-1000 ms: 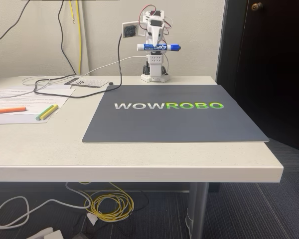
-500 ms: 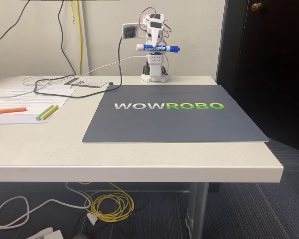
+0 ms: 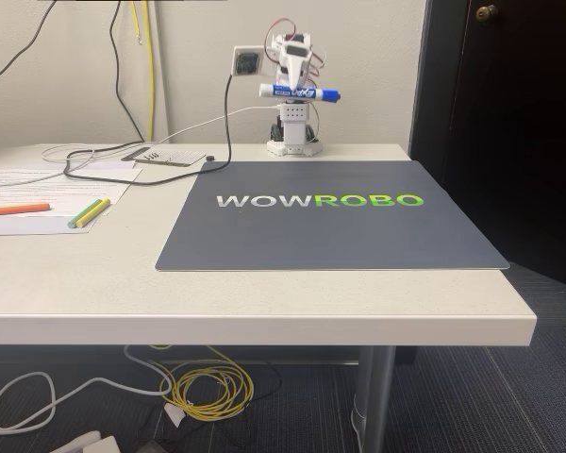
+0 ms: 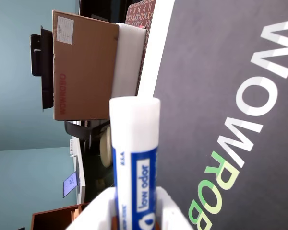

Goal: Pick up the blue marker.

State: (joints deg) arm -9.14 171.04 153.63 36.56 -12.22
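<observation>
Your pincer [image 3: 293, 92] was clamped on the blue marker [image 3: 300, 92], held crosswise high above the counter [image 3: 264, 293]. The pickup looked done. You only needed a steady hold.

We take this for an office or small lab room: a plain white desk [image 3: 264, 302] stands against a bare wall on grey carpet [image 3: 472, 396], with loose cables [image 3: 203, 389] trailing beneath it. Printed papers [image 3: 47, 184] and highlighters [image 3: 89, 212] lie on the desk beside a branded dark mat [image 3: 330, 226]. In the wrist view we see a cardboard box [image 4: 84, 64] nearby.
</observation>
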